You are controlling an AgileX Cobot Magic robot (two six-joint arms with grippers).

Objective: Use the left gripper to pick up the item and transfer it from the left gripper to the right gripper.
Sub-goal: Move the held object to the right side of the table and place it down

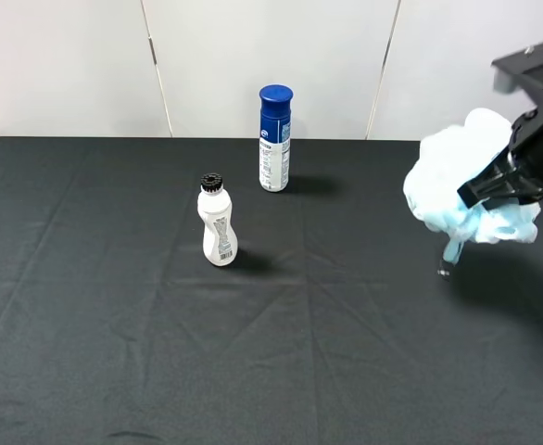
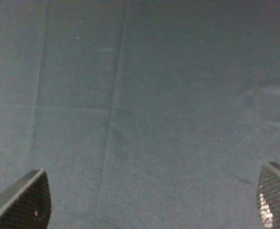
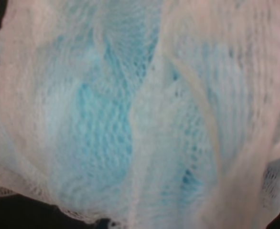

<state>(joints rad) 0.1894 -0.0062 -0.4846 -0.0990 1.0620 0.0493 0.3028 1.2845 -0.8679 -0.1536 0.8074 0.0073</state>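
Observation:
The item, a fluffy pale blue and white bath pouf point(image 1: 457, 181), hangs above the table at the far right of the exterior high view. My right gripper point(image 1: 483, 190) is shut on it and holds it in the air, with a mesh tail dangling below. The pouf point(image 3: 130, 109) fills the right wrist view and hides the fingers there. My left gripper point(image 2: 149, 198) is open and empty over bare black cloth. Only its two fingertips point(image 2: 23, 202) show, wide apart. The left arm is out of the exterior high view.
A white bottle with a black cap point(image 1: 218, 222) stands left of the table's middle. A blue-capped spray can point(image 1: 273, 139) stands behind it near the back edge. The black cloth point(image 1: 114, 324) covers the whole table.

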